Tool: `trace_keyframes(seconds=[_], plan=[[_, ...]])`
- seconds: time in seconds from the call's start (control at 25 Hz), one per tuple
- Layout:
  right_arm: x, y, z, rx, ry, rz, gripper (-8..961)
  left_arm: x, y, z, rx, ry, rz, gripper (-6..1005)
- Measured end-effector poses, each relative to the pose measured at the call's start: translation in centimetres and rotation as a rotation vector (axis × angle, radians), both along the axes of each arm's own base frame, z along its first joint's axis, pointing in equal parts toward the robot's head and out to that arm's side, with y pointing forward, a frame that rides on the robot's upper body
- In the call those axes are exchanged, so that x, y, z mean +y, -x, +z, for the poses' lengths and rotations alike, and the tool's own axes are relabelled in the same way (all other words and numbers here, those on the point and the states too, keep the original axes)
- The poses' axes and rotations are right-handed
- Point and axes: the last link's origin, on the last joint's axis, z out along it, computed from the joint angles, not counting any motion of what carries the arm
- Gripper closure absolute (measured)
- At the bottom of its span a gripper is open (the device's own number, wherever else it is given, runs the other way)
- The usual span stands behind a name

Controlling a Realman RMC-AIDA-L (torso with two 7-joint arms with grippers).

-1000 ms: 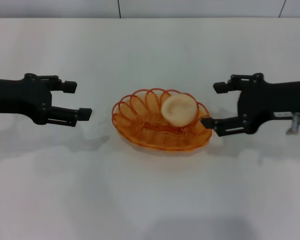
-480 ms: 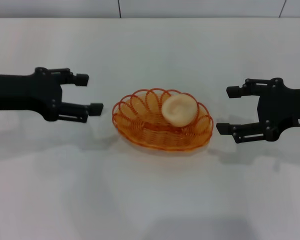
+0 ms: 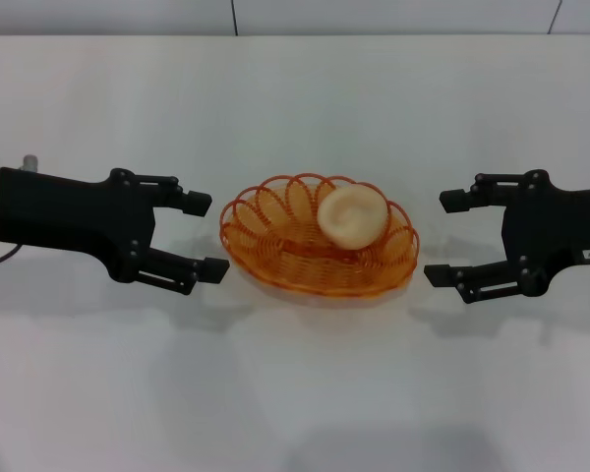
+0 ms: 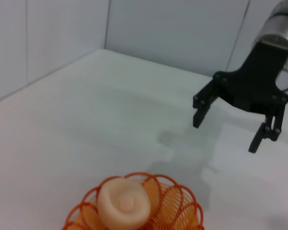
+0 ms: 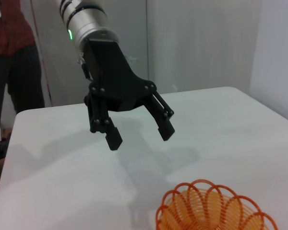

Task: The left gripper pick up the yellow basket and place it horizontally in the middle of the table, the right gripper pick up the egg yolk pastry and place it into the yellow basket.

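The yellow basket lies lengthwise in the middle of the table. The egg yolk pastry rests inside it, toward its right end. My left gripper hovers open just left of the basket's rim, with nothing between its fingers. On the basket's right side my right gripper is open too, a short gap away from the rim. The left wrist view shows the pastry in the basket with the right gripper beyond. From the right wrist, the left gripper appears open above the basket.
White wall panels rise behind the table's far edge. A person in dark trousers stands past the table's end in the right wrist view.
My left gripper has moved right toward the basket's left rim. My right gripper has drawn back right, away from the basket. Basket and pastry have stayed put.
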Motion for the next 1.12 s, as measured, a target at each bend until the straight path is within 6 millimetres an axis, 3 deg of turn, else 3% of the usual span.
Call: trace_keyframes(seconds=[1.12], plan=[[-0.45, -0.27, -0.12, -0.011, 0.028, 0.001, 120, 0.23, -0.53, -0.15, -0.007, -0.004, -0.016, 112]])
